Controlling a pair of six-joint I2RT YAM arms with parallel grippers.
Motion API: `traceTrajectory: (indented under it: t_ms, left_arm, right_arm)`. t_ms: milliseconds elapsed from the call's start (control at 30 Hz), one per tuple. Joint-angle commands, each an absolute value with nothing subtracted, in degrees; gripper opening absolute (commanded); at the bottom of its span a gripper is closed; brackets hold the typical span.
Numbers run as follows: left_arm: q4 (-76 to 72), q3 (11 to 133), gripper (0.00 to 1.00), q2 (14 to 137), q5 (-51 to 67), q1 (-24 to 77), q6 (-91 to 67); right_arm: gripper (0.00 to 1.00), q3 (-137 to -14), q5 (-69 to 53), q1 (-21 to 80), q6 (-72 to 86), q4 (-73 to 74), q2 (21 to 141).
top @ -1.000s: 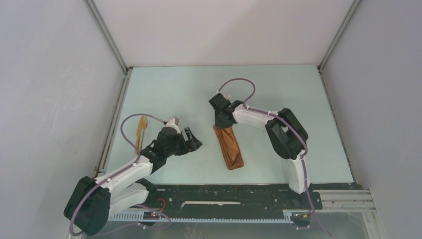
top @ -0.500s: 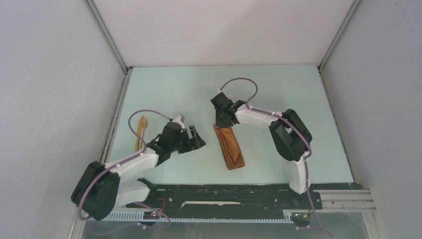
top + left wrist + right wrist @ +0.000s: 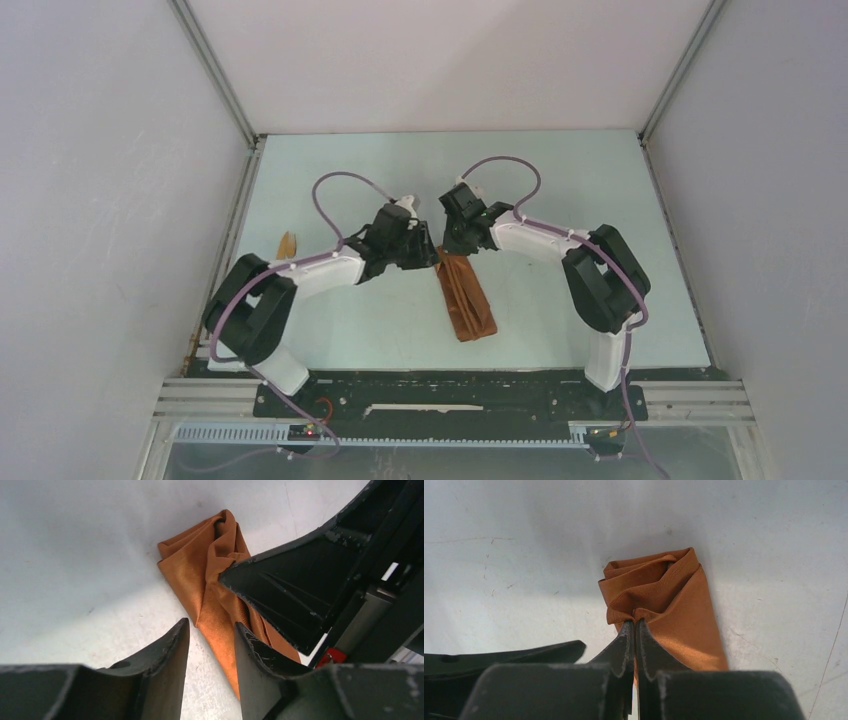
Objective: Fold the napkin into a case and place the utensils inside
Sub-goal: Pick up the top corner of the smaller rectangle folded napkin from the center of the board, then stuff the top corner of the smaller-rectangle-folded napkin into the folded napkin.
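The rust-orange cloth napkin (image 3: 467,300) is lying at centre folded into a narrow case, the right gripper (image 3: 634,622) pinching its far-end layer, the left gripper (image 3: 211,625) hovering alongside, fingers parted and empty, with slim light-brown wooden utensils (image 3: 287,243) lying outside, left.

Two matching arms here: the left arm (image 3: 300,272) and the right arm (image 3: 530,238) both wear smooth white shells broken up by chunky black joint housings. Each has a thin purple cable (image 3: 335,185) looping off it, and both stand on a black base plate (image 3: 440,393) along the bottom of the frame. Up close, the left gripper (image 3: 211,625) and the right gripper (image 3: 634,625) are matt black wedges with pale, scuffed edges, and there's a small red part (image 3: 327,656) at the lower right of the left wrist view.
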State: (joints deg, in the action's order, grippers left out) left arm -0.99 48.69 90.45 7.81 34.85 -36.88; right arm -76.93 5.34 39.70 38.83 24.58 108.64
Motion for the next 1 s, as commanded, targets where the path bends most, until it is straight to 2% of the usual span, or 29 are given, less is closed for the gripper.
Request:
traceTrajectory:
  t_ms: [0, 200, 333, 433, 600, 800, 967]
  left_arm:
    - [2.50, 52.73, 0.44, 93.67, 2.57, 38.44, -32.10]
    - [7.79, 58.13, 0.40, 97.06, -9.13, 42.53, -27.73]
    - [10.02, 60.77, 0.41, 99.57, -13.55, 44.53, -25.94]
    - [12.08, 63.23, 0.37, 101.33, -17.28, 45.96, -24.33]
    - [11.95, 64.74, 0.36, 103.07, -17.22, 46.65, -23.67]
    - [6.72, 62.48, 0.43, 103.07, -16.46, 46.63, -23.90]
    - [-2.64, 56.77, 0.39, 100.77, -17.77, 46.67, -25.27]
  right_arm:
    - [0.00, -76.06, 5.78, 39.01, 41.94, 22.92, 105.29]
    - [0.00, -75.13, 5.54, 38.66, 42.72, 22.58, 104.45]
    - [0.00, -74.65, 5.39, 38.50, 42.82, 22.15, 104.06]
    - [0.00, -74.26, 5.14, 38.50, 43.04, 21.80, 104.04]
    - [0.00, -74.06, 4.77, 38.39, 43.22, 21.61, 103.88]
    - [0.00, -74.07, 4.44, 38.34, 43.23, 21.51, 103.80]
    - [0.00, -73.43, 3.44, 38.14, 43.54, 20.81, 103.63]
